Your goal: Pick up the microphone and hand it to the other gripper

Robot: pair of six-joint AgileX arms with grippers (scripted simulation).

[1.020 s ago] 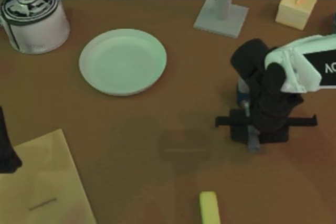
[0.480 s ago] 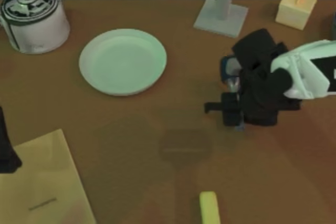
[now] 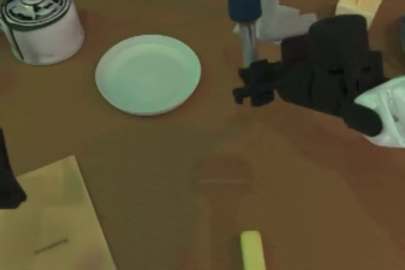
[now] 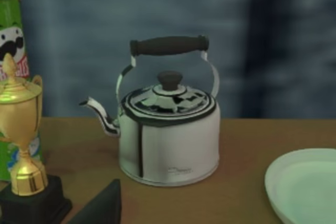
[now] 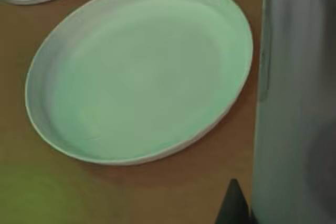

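The microphone's dark navy head is up off the table near the far edge, and its slim grey handle runs back toward my right gripper, which is shut on the handle's lower end. In the right wrist view the grey handle fills one side, with one black fingertip against it and the other hidden. My left gripper, the other gripper, stays parked at the table's left edge, far from the microphone. One of its fingertips shows, with nothing between its fingers.
A pale green plate lies left of the microphone. A black-and-white kettle stands at the far left, with a gold trophy beside it. A white stand and cream cube are at the back right. A yellow sheet and yellow-green bar lie near the front.
My right gripper has risen from the table with the microphone and swung left and toward the far edge. The microphone's head now points away past the white stand. The left arm is still.
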